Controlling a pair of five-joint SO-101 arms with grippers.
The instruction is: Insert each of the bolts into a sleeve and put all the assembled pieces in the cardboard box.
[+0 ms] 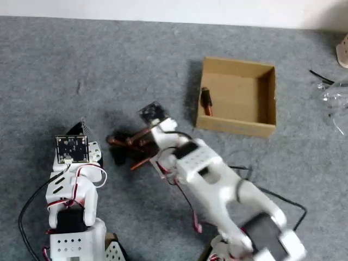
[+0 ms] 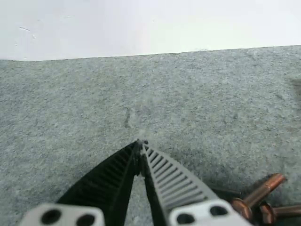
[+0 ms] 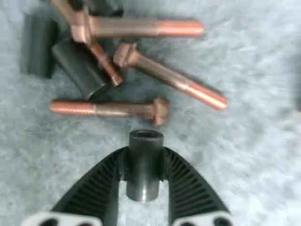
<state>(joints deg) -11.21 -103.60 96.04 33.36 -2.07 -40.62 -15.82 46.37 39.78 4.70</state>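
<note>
A short black cylindrical sleeve (image 3: 145, 141), hollow at its open end, is gripped lengthwise by the right gripper (image 3: 145, 154), whose jaws are clamped on its sides. Just beyond it, a loose heap of copper-coloured bolts (image 3: 110, 109) with flanged heads and threaded ends is seen lying crosswise on the grey felt bench (image 3: 263, 155), mixed with further black sleeves (image 3: 77, 68). The left gripper (image 2: 141, 150) is placed beside the heap, its jaws pressed together on nothing. Farther off, the open cardboard box (image 1: 234, 126) is set on the bench, and one bolt fitted in a dark sleeve (image 1: 206, 102) is laid inside, against the wall nearest the heap.
</note>
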